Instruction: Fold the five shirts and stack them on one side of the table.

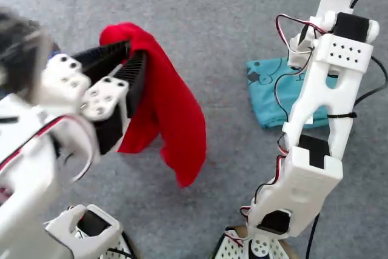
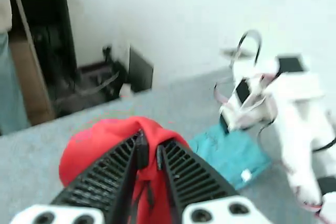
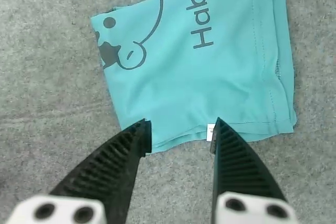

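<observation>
The left claw (image 1: 134,51) is clamped narrow on a bunch of the red shirt (image 1: 176,119), which hangs off the tabletop (image 1: 212,22) at about 9 o'clock in the high view, its loose tail drooping toward 6. The folded teal shirt (image 1: 267,98) lies flat at about 3 o'clock. The right claw (image 3: 181,129) stands part open and holds nothing, poised over the teal shirt's hem.

The main risk is the grip itself. The red cloth is pinched in a wad, not by a corner or seam, so it would likely land crumpled and need spreading before any fold. How many layers the pinch catches is hard to tell, perhaps too few, and then the weight of the tail could pull it free. If carried toward 3 o'clock, the tail might drag over the teal shirt and open its fold. A descent by the right claw could snag that hem.
</observation>
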